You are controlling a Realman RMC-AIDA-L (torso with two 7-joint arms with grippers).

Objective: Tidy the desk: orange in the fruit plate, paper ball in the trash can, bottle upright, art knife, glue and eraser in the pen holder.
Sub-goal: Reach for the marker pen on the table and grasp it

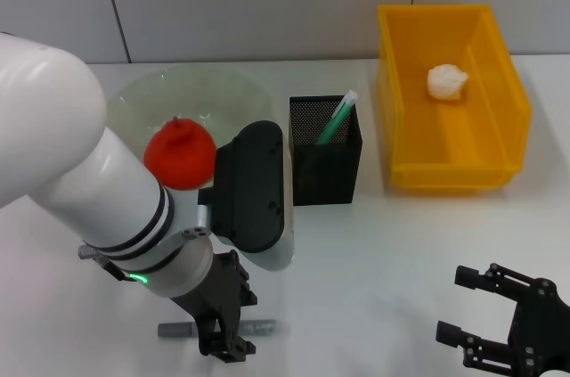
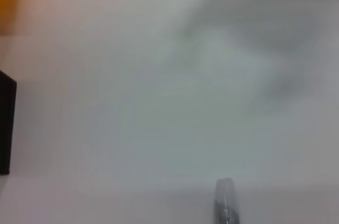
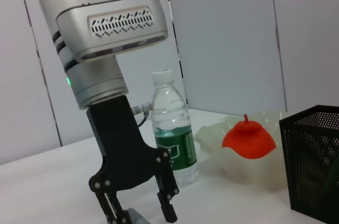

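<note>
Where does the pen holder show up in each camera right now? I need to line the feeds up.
Head view: pen holder at centre, between the fruit plate and the trash can.
Left wrist view: a dark block at the picture's edge, probably the holder.
Right wrist view: black mesh cup at the frame's edge, beside the orange.
Shared landmark: the left end effector over the grey pen-like object.
</note>
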